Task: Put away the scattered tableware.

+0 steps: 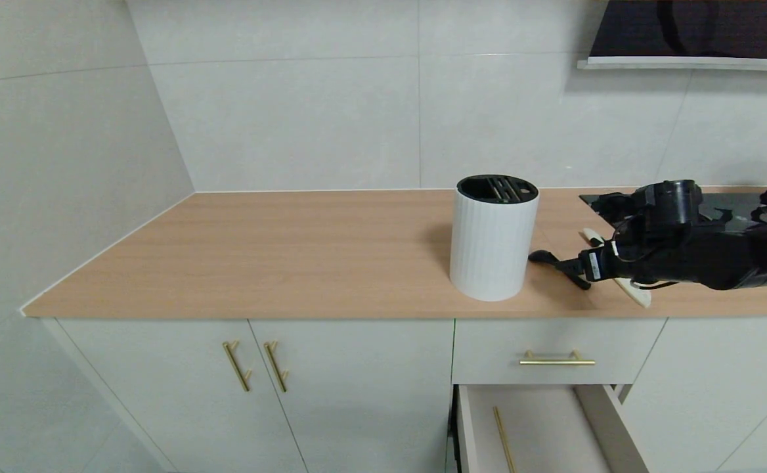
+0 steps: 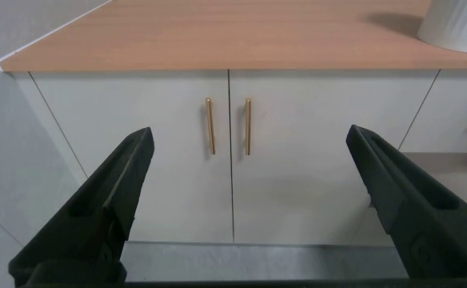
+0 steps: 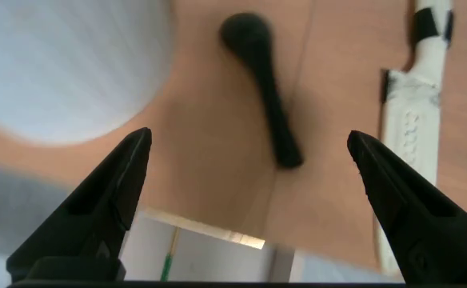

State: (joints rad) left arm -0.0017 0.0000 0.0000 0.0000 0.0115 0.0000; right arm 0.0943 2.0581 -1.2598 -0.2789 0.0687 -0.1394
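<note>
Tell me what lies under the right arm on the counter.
A black spoon and a long white utensil lie on the wooden counter. In the head view, the arm covers the utensil's middle.

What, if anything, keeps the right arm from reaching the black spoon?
Nothing, it seems, so probably yes. The right tool hangs open over the spoon, which lies bare on the counter, apart from the holder and the knife.

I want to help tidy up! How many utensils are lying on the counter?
2. A black spoon lies beside the white holder; a white utensil lies on the spoon's other side. More may hide under the right arm.
</note>
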